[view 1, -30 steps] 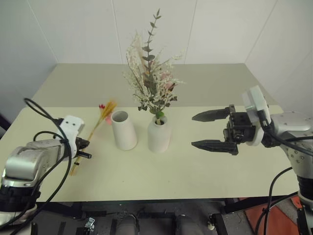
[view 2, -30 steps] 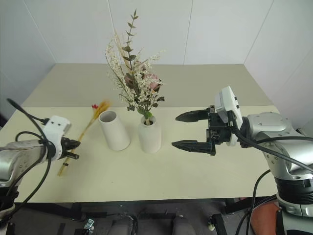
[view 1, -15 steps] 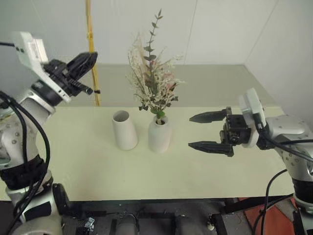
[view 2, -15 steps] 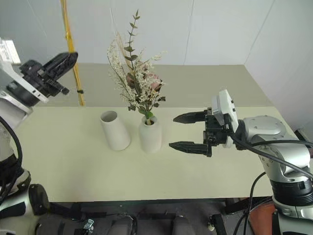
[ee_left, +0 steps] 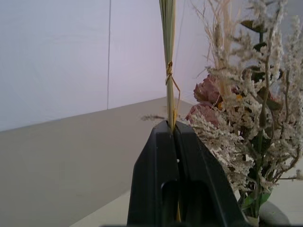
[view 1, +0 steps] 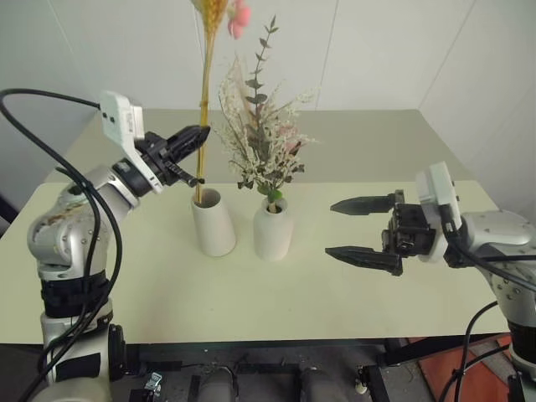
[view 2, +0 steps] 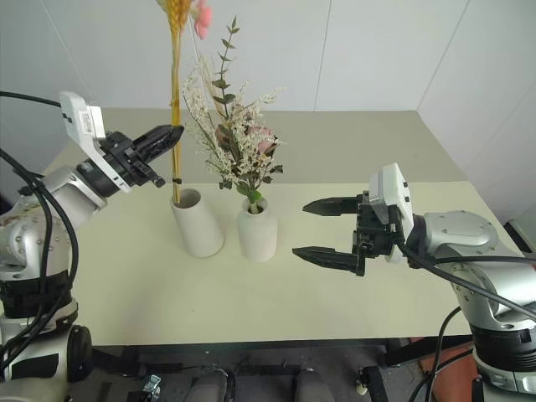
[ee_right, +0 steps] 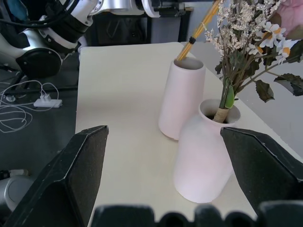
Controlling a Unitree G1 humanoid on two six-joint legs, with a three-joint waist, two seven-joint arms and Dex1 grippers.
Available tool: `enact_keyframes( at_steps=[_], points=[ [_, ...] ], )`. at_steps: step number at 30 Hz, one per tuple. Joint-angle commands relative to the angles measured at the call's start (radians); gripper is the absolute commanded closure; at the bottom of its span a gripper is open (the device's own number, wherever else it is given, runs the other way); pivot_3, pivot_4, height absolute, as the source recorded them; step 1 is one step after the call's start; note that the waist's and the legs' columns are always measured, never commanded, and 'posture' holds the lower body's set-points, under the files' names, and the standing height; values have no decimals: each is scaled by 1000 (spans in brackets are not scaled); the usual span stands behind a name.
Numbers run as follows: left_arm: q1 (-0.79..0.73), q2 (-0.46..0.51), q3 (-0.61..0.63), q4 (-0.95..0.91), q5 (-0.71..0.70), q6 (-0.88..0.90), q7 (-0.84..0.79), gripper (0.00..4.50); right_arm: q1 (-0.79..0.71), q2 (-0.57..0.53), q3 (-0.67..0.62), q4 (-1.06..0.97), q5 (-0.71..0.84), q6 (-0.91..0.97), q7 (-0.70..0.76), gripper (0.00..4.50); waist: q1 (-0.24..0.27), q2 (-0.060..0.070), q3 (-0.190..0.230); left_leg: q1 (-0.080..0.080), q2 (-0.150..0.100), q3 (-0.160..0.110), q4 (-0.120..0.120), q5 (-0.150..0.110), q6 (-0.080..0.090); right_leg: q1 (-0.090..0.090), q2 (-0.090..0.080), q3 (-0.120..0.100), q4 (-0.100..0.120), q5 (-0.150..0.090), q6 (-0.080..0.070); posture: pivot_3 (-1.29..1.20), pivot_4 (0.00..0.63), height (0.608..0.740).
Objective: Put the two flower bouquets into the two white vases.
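My left gripper (view 1: 198,139) is shut on the thin yellow-orange stalk bunch (view 1: 203,92) and holds it upright. Its pink blossoms (view 1: 237,17) are at the top. The stalks' lower end sits in the mouth of the tapered cone vase (view 1: 212,224), as the right wrist view shows (ee_right: 188,48). The cream-white bouquet (view 1: 260,134) stands in the rounded bottle vase (view 1: 273,230) just to the right. My right gripper (view 1: 331,228) hangs open to the right of that vase, pointing at it, with nothing between its fingers. In the left wrist view the fingers (ee_left: 156,142) pinch the stalks (ee_left: 167,56).
Both vases stand near the middle of the pale table (view 1: 167,285). White walls (view 1: 394,50) close off the back and both sides. Cables (ee_right: 28,109) lie on the floor beyond the table's front edge.
My left gripper lifted the stalk bunch off the table, stood it upright and carried it right to the cone vase. The right gripper stayed put, open.
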Motion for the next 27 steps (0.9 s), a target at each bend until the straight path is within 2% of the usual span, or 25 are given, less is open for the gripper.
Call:
enact_keyframes(
  at_steps=[1, 6, 16, 20, 27],
  points=[
    [11, -34, -15, 9, 37, -99, -9, 4447, 0, -10, -43, -37, 35, 0, -16, 0, 1, 0, 0, 0, 0, 0, 0, 0, 0, 0, 0, 0, 0, 0, 0, 0, 150, 740],
    [57, -58, -18, -3, 49, -136, -3, 4447, 12, -16, -52, -47, 48, 2, -25, 0, -1, 0, 0, 0, 0, 0, 0, 0, 0, 0, 0, 0, 0, 0, 0, 0, 150, 740],
    [232, -2, 18, -156, 12, -76, 10, 4447, 23, -19, -47, -44, 50, -13, -30, 0, -1, 0, 0, 0, 0, 0, 0, 0, 0, 0, 0, 0, 0, 0, 0, 0, 150, 740],
    [296, 33, 49, -227, -38, -15, 28, 3536, 12, -14, -37, -33, 42, -19, -29, 0, -2, 0, 0, 0, 0, 0, 0, 0, 0, 0, 0, 1, 0, 0, 0, 0, 150, 740],
    [437, 152, 139, -308, -86, 36, -6, 1278, 6, -13, -34, -26, 39, -23, -27, 0, -2, 0, 0, 0, 0, 1, 0, 0, 0, -1, 0, 1, 0, 0, 0, 0, 150, 740]
  ],
)
